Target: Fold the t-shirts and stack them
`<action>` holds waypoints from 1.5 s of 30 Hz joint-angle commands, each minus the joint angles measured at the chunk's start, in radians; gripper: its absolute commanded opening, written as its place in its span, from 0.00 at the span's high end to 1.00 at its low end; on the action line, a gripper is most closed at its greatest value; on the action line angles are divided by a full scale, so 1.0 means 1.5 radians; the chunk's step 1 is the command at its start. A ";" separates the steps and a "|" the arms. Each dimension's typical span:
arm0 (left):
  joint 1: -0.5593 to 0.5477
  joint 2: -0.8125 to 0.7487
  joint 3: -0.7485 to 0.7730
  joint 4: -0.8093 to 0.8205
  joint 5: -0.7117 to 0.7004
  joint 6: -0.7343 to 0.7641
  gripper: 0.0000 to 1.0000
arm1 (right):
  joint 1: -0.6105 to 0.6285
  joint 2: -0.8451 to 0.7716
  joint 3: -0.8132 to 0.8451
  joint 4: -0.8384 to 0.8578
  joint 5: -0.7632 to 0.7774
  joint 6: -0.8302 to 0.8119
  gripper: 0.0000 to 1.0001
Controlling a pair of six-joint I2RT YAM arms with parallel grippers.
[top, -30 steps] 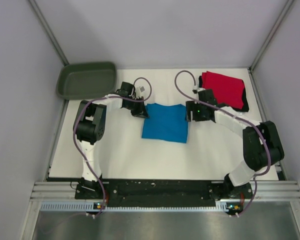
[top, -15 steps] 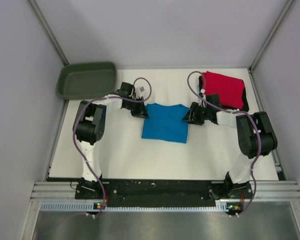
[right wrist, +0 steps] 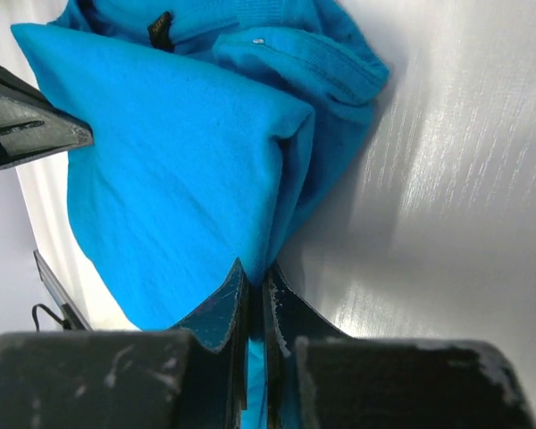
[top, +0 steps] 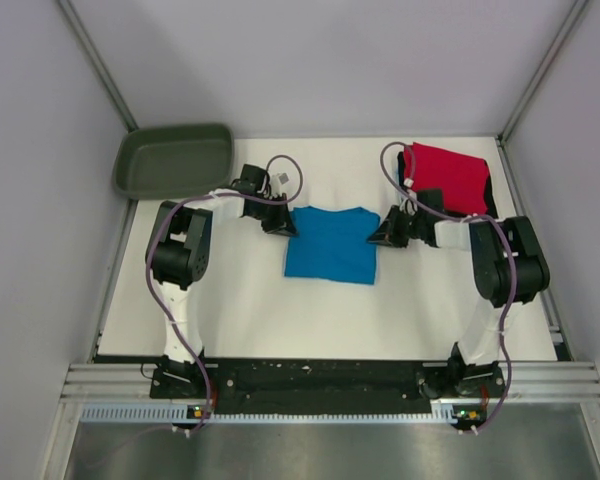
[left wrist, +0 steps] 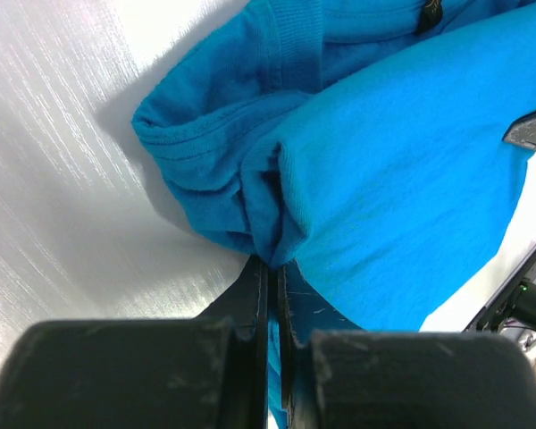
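Note:
A turquoise-blue t-shirt lies partly folded in the middle of the white table, collar toward the back. My left gripper pinches its far left corner, and the left wrist view shows the jaws shut on a fold of blue cloth. At the far right corner my right gripper is also shut on the blue t-shirt, cloth caught between its fingers. A folded red t-shirt rests on a black one at the back right.
A dark olive-green tub sits at the back left corner, partly over the table edge. Grey walls close in on both sides. The right arm's cable loops near the red shirt.
My right gripper has slid left and down to the shirt's right corner and closed on the cloth; it was open a second ago. The left gripper has kept its hold, unmoved.

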 commanded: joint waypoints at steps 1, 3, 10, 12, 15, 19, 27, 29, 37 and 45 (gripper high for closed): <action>0.003 -0.035 0.027 0.005 0.015 -0.009 1.00 | -0.009 -0.035 0.057 -0.046 0.000 -0.051 1.00; 0.002 -0.038 0.037 -0.001 0.020 -0.016 1.00 | -0.009 -0.046 0.085 -0.094 0.005 -0.076 1.00; -0.009 -0.054 0.079 -0.014 0.025 -0.027 1.00 | -0.021 -0.070 0.155 -0.215 0.039 -0.136 1.00; -0.015 -0.054 0.100 -0.022 0.022 -0.025 1.00 | -0.029 -0.073 0.170 -0.232 0.038 -0.145 1.00; -0.019 -0.046 0.121 -0.033 0.023 -0.026 1.00 | -0.036 -0.077 0.191 -0.259 0.044 -0.158 1.00; -0.025 -0.046 0.141 -0.040 0.026 -0.031 1.00 | -0.039 -0.090 0.217 -0.294 0.058 -0.179 1.00; -0.042 -0.031 0.175 -0.058 0.032 -0.038 1.00 | -0.046 -0.108 0.253 -0.332 0.073 -0.202 1.00; -0.042 -0.034 0.180 -0.058 0.036 -0.043 1.00 | -0.051 -0.113 0.258 -0.337 0.075 -0.206 1.00; -0.064 -0.041 0.256 -0.072 0.030 -0.033 1.00 | -0.093 -0.148 0.311 -0.365 0.069 -0.231 1.00; -0.099 -0.005 0.369 -0.088 0.031 -0.023 1.00 | -0.136 -0.170 0.379 -0.388 0.060 -0.235 1.00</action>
